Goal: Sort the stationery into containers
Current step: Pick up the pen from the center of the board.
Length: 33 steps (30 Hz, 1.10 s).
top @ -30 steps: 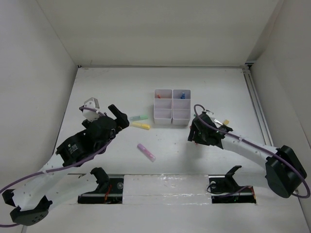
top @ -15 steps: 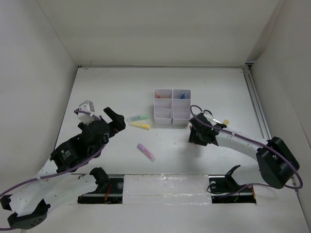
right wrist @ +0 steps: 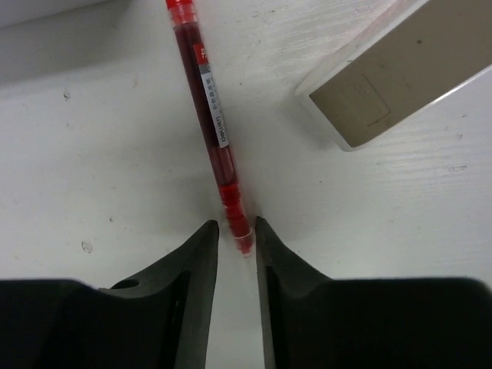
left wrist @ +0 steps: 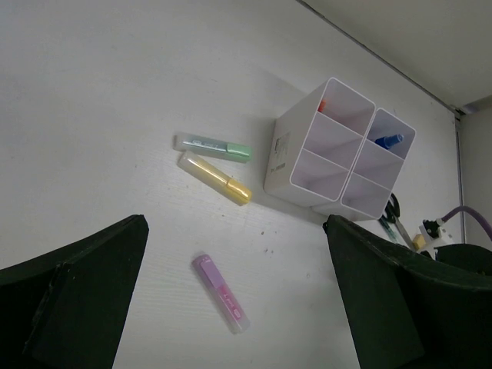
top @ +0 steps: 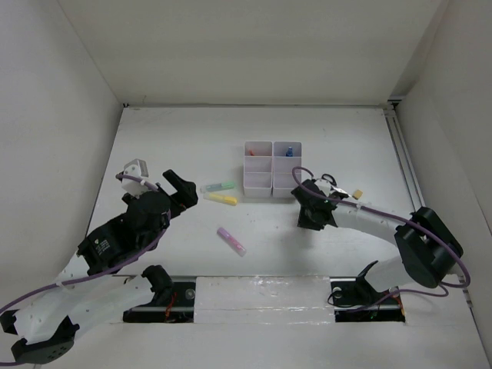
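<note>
Where the right gripper point(right wrist: 237, 233) is lowered to the table point(top: 154, 142), its 2 fingers point(right wrist: 196, 265) stand a narrow gap apart. The near end of the pen point(right wrist: 206, 115) lies between their tips. Whether they press it or only flank it, I cannot tell. The pen is red, lies flat on the table and runs straight away from the gripper. Up and to the right of it in the wrist view lies the eraser point(right wrist: 392, 73), apart from the pen. Seen from above, this gripper sits on the near side of the tray point(top: 272, 181), close to its right column. The scissors point(top: 329, 180) are just beside the gripper on the right.

The left gripper point(left wrist: 234, 223) hangs over the left part of the table with its jaws spread wide and nothing between them. 3 highlighters lie loose on the table. The green highlighter point(left wrist: 214, 146) and the yellow highlighter point(left wrist: 215, 177) lie side by side, nearly touching, just left of the tray. The pink highlighter point(left wrist: 221, 294) lies alone nearer the arms, apart from both.

The tray has 6 compartments, 2 by 3, and stands upright near the middle of the table. A blue piece point(left wrist: 384, 141) sits in its far right compartment. A small red item point(left wrist: 322, 106) shows in the far left 1.
</note>
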{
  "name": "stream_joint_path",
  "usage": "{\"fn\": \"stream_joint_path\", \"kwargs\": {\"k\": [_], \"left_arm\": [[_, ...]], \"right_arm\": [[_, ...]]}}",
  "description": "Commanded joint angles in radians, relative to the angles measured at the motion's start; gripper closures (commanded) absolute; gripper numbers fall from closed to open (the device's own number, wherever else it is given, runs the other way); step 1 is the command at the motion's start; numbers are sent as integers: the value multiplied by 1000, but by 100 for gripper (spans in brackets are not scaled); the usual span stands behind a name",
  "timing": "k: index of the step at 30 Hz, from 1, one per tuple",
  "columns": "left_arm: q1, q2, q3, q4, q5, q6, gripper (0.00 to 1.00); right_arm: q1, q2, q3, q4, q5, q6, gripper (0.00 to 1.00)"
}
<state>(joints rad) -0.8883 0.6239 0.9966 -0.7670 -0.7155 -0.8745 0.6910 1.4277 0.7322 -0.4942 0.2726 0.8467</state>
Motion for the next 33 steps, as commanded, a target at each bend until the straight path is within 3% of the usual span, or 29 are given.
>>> {"fn": "stream_joint_path", "kwargs": {"k": [1, 10, 24, 33], "left_arm": [[2, -6, -1, 23, -10, 26, 0], [2, -26, -1, 32, -1, 45, 0], [2, -17, -10, 41, 8, 45, 0], [2, 11, -30, 170, 180, 81, 0]], "right_arm": [[19, 10, 29, -29, 16, 40, 70], [38, 10, 29, -56, 16, 61, 100], [222, -171, 113, -147, 60, 120, 100], [263, -364, 122, 20, -118, -161, 100]]}}
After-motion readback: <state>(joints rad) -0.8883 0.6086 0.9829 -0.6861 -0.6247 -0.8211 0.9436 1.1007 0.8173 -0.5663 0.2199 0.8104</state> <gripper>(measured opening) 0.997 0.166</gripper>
